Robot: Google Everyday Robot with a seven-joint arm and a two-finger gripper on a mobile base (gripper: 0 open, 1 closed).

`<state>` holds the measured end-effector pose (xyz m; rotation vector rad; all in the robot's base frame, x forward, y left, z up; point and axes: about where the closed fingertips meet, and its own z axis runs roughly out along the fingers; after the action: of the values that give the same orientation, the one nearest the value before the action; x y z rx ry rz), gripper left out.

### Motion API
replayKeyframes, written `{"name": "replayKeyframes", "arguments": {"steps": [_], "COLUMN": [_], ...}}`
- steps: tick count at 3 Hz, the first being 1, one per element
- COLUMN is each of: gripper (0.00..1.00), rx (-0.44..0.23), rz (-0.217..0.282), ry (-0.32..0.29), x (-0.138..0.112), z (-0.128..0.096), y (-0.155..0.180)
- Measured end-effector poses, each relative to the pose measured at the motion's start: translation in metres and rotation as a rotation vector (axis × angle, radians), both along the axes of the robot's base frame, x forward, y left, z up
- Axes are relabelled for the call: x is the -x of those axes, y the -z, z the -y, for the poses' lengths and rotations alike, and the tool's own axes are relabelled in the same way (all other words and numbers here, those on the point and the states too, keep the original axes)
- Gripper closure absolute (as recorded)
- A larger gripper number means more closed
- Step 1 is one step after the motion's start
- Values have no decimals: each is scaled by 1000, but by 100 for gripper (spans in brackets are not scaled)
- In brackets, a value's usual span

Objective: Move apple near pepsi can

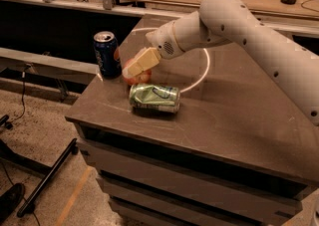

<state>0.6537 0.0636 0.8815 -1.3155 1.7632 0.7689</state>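
Observation:
The red-orange apple (135, 76) sits low at the table surface, just right of the dark blue pepsi can (106, 54), which stands upright near the table's left edge. My gripper (141, 64) comes in from the right on the white arm (239, 26) and is open over the apple. Its tan fingers (144, 59) cover the apple's top. I cannot tell if the apple touches the table or the can.
A dented green can (154, 97) lies on its side just in front of the apple. The dark table (234, 120) drops off at its left and front edges. A white cable loop (204, 70) lies behind the gripper. Cluttered benches stand behind.

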Motion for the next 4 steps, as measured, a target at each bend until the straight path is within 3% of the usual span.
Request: {"name": "replayKeyframes", "arguments": {"steps": [2,4], "gripper": [0,0], "rx": [-56,-25], "rz": [59,102], "ry": [3,58], "x": [-18,-19], "z": [-9,9], "y": [-1,-12]}}
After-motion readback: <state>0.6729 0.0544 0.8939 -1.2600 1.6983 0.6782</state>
